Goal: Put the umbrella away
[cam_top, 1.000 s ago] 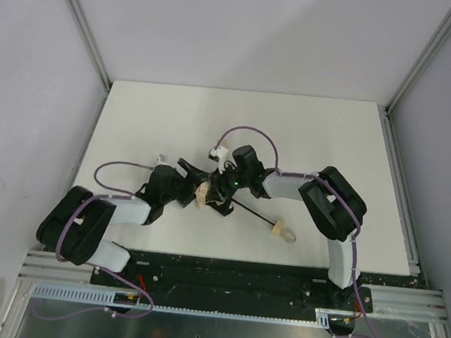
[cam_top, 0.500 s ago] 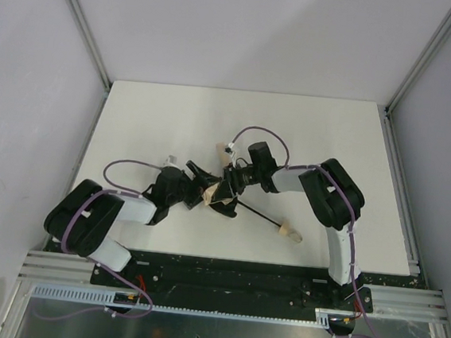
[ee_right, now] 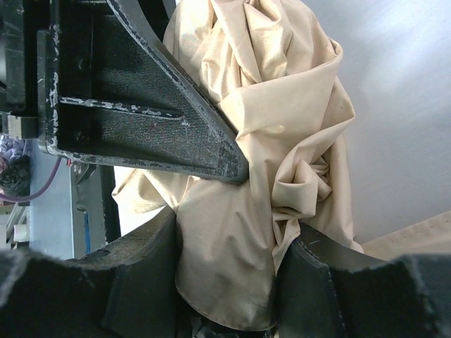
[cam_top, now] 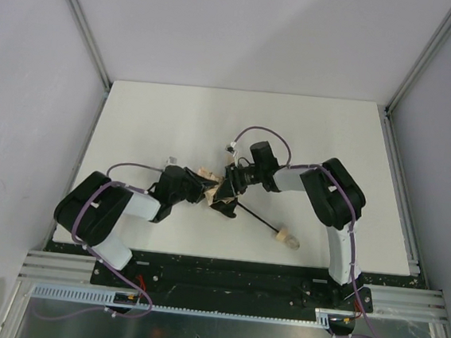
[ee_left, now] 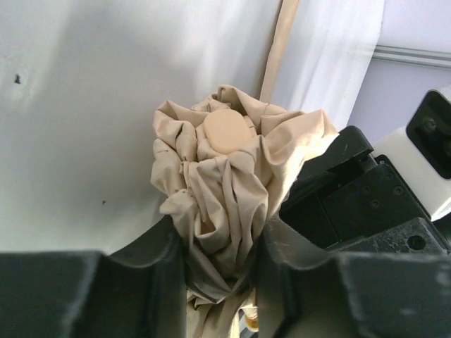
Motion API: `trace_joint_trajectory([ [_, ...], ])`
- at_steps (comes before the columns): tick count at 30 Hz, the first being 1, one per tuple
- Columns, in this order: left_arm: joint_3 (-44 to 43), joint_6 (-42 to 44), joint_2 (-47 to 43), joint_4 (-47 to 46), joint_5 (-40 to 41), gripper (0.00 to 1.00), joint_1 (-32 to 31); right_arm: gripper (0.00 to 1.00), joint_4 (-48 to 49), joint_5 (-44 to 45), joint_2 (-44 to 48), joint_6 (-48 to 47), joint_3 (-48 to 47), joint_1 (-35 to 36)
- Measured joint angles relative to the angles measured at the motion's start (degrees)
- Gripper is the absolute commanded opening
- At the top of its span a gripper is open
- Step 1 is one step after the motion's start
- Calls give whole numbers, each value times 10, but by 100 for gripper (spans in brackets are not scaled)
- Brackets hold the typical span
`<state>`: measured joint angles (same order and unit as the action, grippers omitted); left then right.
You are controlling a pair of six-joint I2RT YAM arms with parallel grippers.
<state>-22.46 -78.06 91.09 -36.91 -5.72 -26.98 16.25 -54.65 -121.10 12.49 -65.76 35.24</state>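
The umbrella (cam_top: 215,189) lies mid-table as a crumpled bundle of tan fabric. Its thin black shaft (cam_top: 254,216) runs to the near right and ends in a small tan handle (cam_top: 286,238). My left gripper (cam_top: 199,192) comes in from the left and my right gripper (cam_top: 225,187) from the right, meeting at the bundle. In the left wrist view the folds (ee_left: 211,183) with a round tan cap (ee_left: 225,131) are pinched by my left gripper (ee_left: 222,264). In the right wrist view my right gripper (ee_right: 229,274) is shut on fabric (ee_right: 275,105), with a left finger (ee_right: 148,127) crossing above.
The white table (cam_top: 332,139) is bounded by grey walls and metal frame rails (cam_top: 402,182) at left, right and back. Both arm bases sit on the black mounting strip (cam_top: 231,273) along the near edge. A flat tan strap (ee_left: 277,49) trails from the bundle over the table.
My left gripper has moved right onto the fabric bundle and closed from wide open to pinching it. The right gripper keeps its grip and shifted slightly right.
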Motion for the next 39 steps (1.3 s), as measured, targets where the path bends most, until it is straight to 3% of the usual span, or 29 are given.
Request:
trace_joint_trajectory([
  [3,-2,-5,0,-1,0,8,0,18,-17,14,6,6,-3,3],
  [8,-2,-6,1,0,-1,0,0,69,-78,75,27,6,-14,17],
  [9,-2,-6,1,1,-1,0,0,75,-97,91,33,5,-19,21],
  [12,-2,-9,1,5,0,0,0,82,-168,168,63,-17,-40,52],
  [16,-3,-17,-5,31,-4,0,0,85,-238,334,95,-66,-49,116],
  [19,-10,-21,-12,62,-9,0,0,82,-266,478,107,-98,-50,174],
  [22,-23,-21,-21,102,-10,0,0,74,-278,609,103,-126,-51,222],
  [25,-30,-21,-31,132,-9,0,0,54,-270,706,94,-137,-54,252],
  [29,-34,-25,-41,159,-3,2,8,20,-238,744,86,-140,-47,260],
  [31,-37,-24,-43,167,2,22,9,5,-220,743,87,-146,-37,259],
  [34,-43,-16,-45,180,8,66,9,1,-192,708,97,-156,-17,246],
  [35,-44,-10,-45,183,9,75,9,0,-183,687,101,-155,-10,238],
  [37,-45,-6,-50,182,9,88,9,0,-169,635,106,-150,-2,216],
  [39,-48,3,-58,179,15,95,13,0,-155,561,111,-145,5,188],
])
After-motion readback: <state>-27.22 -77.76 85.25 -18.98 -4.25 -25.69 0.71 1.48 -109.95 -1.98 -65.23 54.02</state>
